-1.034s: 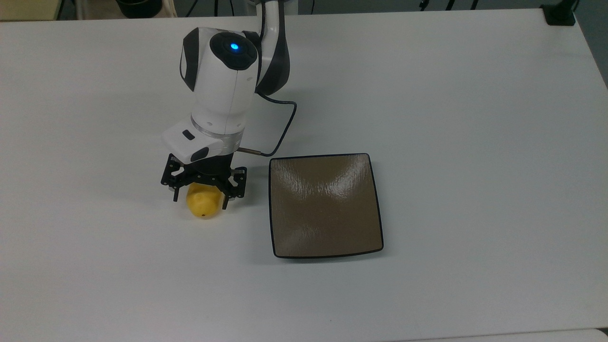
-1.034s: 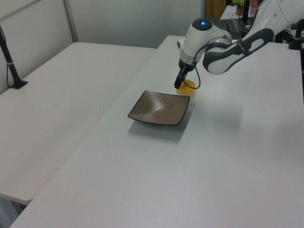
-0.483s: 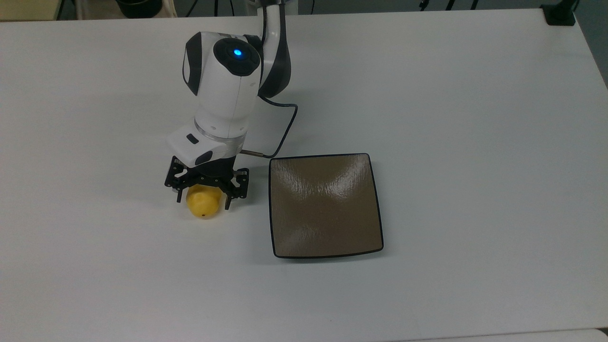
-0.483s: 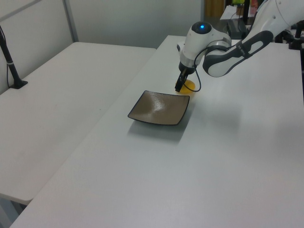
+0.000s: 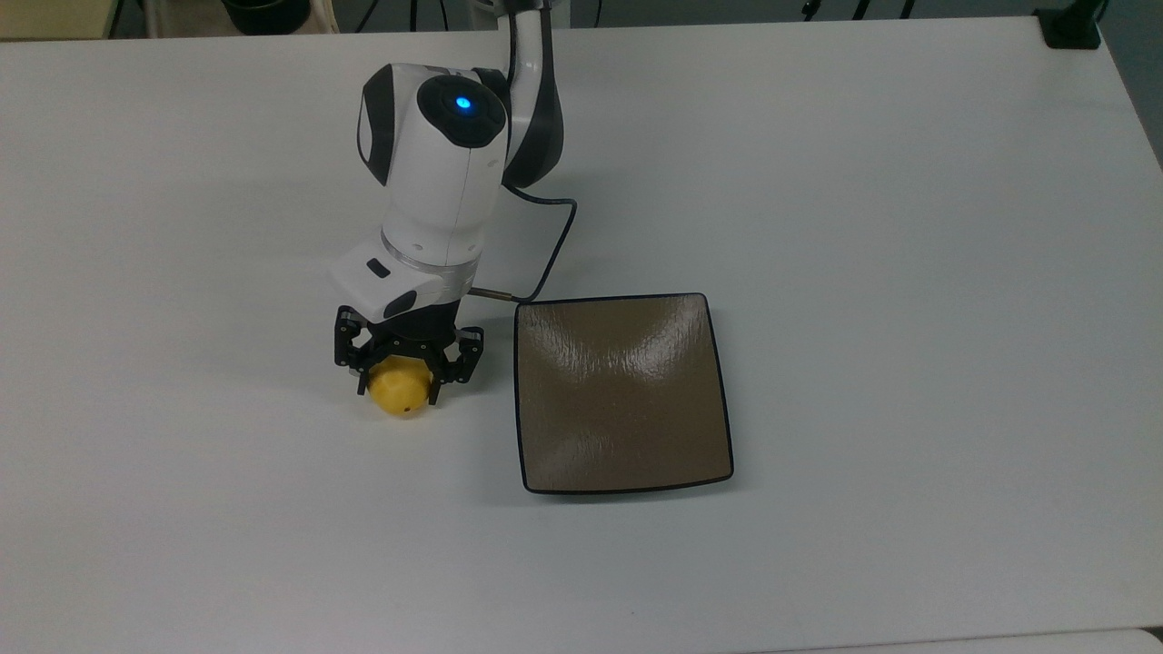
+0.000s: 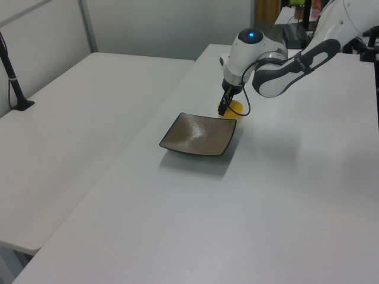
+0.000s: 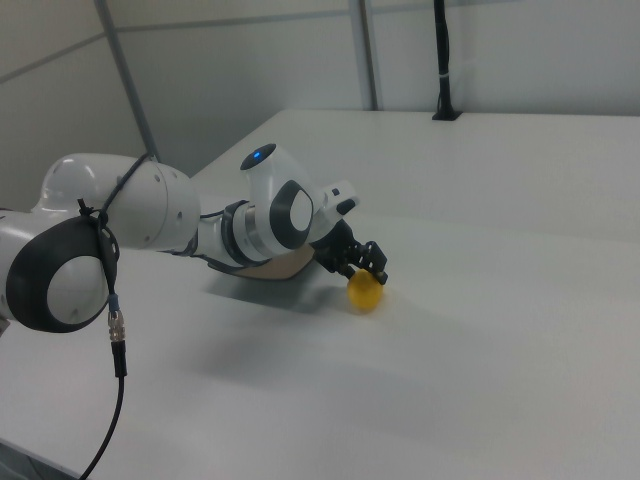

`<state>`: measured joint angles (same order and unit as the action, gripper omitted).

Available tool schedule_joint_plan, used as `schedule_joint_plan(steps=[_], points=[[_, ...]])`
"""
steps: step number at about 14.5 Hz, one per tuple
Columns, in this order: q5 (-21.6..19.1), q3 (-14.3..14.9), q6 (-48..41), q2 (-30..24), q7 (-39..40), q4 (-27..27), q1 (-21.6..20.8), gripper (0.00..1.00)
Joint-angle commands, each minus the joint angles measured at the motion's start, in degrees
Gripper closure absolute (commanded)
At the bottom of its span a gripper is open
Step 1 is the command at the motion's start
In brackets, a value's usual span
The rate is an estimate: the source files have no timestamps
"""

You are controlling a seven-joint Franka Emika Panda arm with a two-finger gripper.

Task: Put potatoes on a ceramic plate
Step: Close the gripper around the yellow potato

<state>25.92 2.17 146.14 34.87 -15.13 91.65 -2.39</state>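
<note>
Potato [image 5: 402, 392] sits between my fingers now, a small bright-yellow lump just off the ceramic plate [image 5: 622, 392] on the top view's left. Over the last second my tool [image 5: 405, 372] has begun to draw in from a wide straddle: the black fingers that stood apart from the potato on either side are now closing toward its flanks, and the whole wrist has slid a little toward the plate. The potato has shifted with it, but the grip is still closing and has not yet taken hold.

In the right view the potato [image 7: 365, 293] sits just under my tool [image 7: 370, 268] with its underside on the counter [image 5: 909, 227]; it has not left the surface. In the left view my tool [image 6: 225, 108] and the potato [image 6: 235, 107] sit just beyond the plate's [image 6: 198, 135] far edge.

My judgement is that the grasp is still under way and the carry has not started. The plate is bare, so what remains after the grasp is a lift over the dark rim, a short move across, and a release onto the brown surface. The smooth, rounded skin could slip or roll once let go.
</note>
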Motion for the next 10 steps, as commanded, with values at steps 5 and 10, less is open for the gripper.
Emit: schedule_joint_plan(steps=[5, 10], points=[[-0.07, -0.42, -0.07, -1.47, 0.45, -0.07, 0.10, 0.73], [-6.55, -1.46, -0.95, -4.36, -0.07, -2.08, 1.07, 0.73]])
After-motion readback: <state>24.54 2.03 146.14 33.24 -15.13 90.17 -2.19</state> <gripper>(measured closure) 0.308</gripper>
